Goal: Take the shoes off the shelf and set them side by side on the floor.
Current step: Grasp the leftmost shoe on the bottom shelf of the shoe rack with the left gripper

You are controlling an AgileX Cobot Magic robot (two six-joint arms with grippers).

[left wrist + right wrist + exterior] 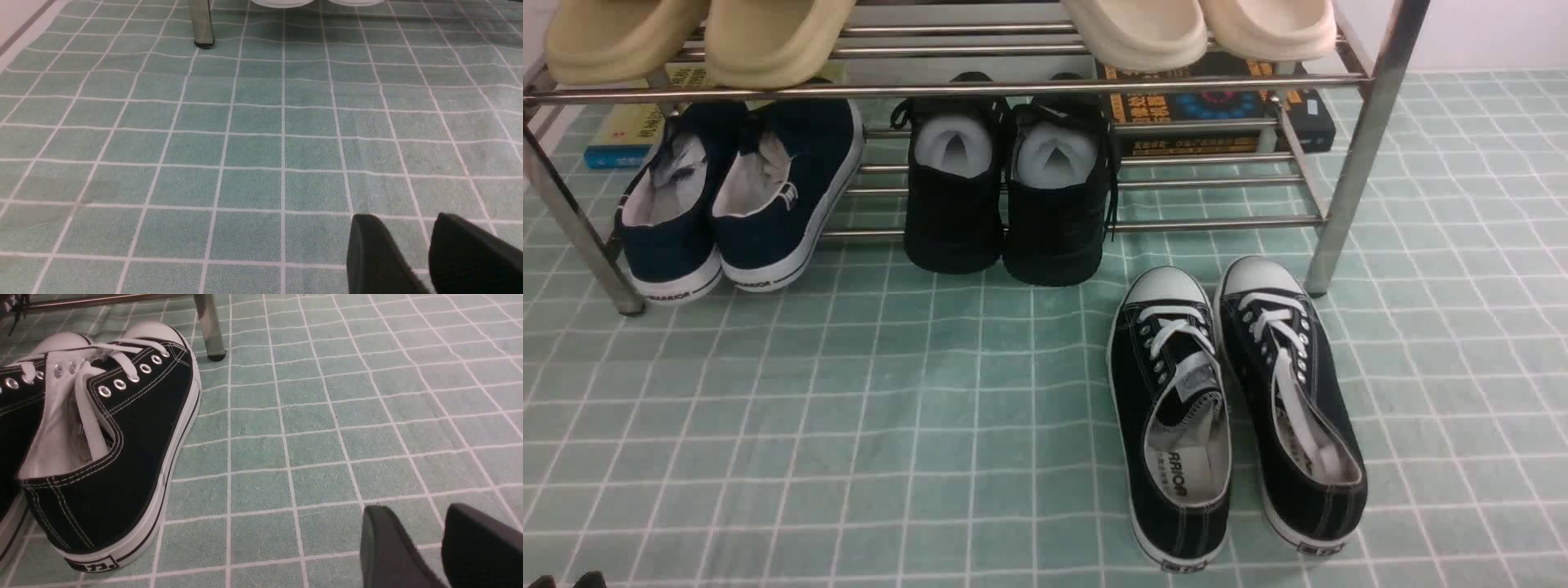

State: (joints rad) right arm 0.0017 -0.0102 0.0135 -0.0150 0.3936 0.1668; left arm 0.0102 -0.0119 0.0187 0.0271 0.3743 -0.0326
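The two navy-blue shoes [739, 200] stand side by side, heels toward me, at the left end of the shelf's [947, 88] lower tier, their white soles above the floor [890, 425]. My left gripper [402, 218] hovers low over bare floor in front of the shelf's left leg [203, 24], open with nothing between its fingers. Only its dark tips show in the front view, at the bottom left corner [565, 581]. My right gripper [412, 510] is also open and empty, over bare floor to the right of a black lace-up sneaker [110, 449]; it is out of the front view.
A pair of black lace-up sneakers [1233, 408] lies on the floor by the shelf's right leg [1347, 188]. Black shoes stuffed with white paper [1005, 204] stand mid-shelf. Beige slippers [703, 37] and cream slippers [1201, 28] sit on the top tier. Books [1217, 114] lie behind.
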